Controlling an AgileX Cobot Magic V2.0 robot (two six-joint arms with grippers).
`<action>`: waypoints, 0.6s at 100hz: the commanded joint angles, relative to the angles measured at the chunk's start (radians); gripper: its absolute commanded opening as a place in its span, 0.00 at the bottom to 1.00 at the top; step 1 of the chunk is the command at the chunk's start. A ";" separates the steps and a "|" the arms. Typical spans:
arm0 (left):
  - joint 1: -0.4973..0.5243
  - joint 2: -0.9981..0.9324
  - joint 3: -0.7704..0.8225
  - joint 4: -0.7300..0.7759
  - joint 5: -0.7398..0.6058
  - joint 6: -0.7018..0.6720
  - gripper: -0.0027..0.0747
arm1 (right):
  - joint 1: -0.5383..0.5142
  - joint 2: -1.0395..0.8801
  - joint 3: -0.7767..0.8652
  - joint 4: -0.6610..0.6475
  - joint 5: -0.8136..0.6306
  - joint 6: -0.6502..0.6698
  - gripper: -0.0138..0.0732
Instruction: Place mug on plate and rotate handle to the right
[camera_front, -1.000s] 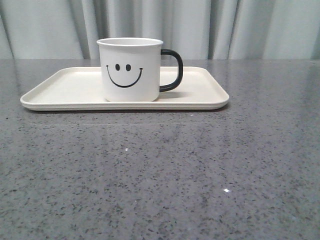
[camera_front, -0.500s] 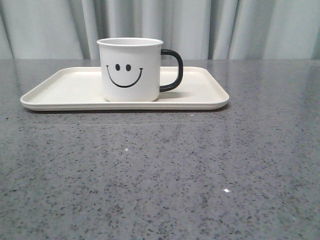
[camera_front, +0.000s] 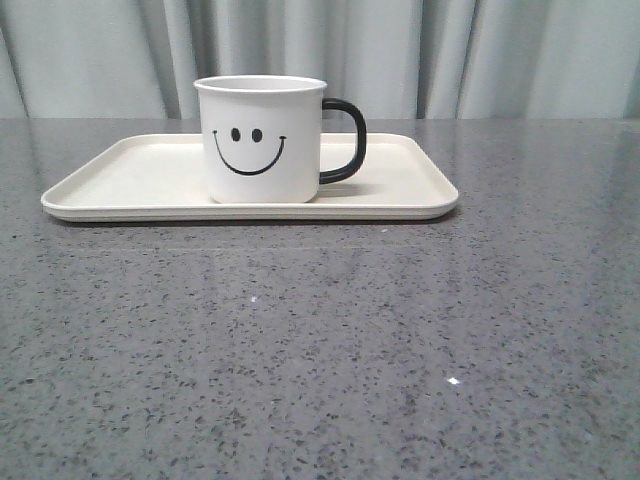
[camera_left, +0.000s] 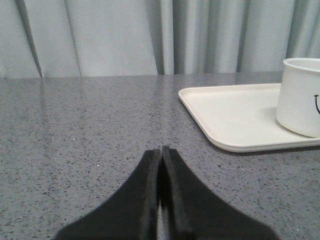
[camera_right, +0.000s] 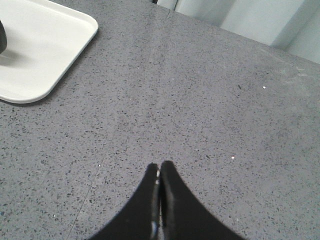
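Standing upright mug (camera_front: 262, 140), handle (camera_front: 346, 140) pointing right

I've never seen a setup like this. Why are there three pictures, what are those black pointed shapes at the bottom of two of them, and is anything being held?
This is a robot with two arms, each ending in a two-fingered gripper. One picture comes from a camera facing forward over the grey table; the other two come from small cameras on each wrist. The black shapes are the grippers themselves: the left gripper and the right gripper, both closed with fingers pressed together and holding nothing, over bare table away from the objects. On the table lies a cream plate, really a flat tray. A white mug with a smiley face stands upright on it, its black handle pointing right. Grey curtains hang behind.
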 joint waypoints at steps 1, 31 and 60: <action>0.037 -0.032 0.011 -0.006 -0.063 -0.007 0.01 | -0.005 -0.001 -0.026 -0.033 -0.070 0.002 0.08; 0.113 -0.031 0.011 -0.006 -0.061 -0.007 0.01 | -0.005 0.000 -0.026 -0.033 -0.071 0.002 0.08; 0.113 -0.031 0.011 -0.006 -0.061 -0.007 0.01 | -0.005 0.000 -0.026 -0.033 -0.071 0.002 0.08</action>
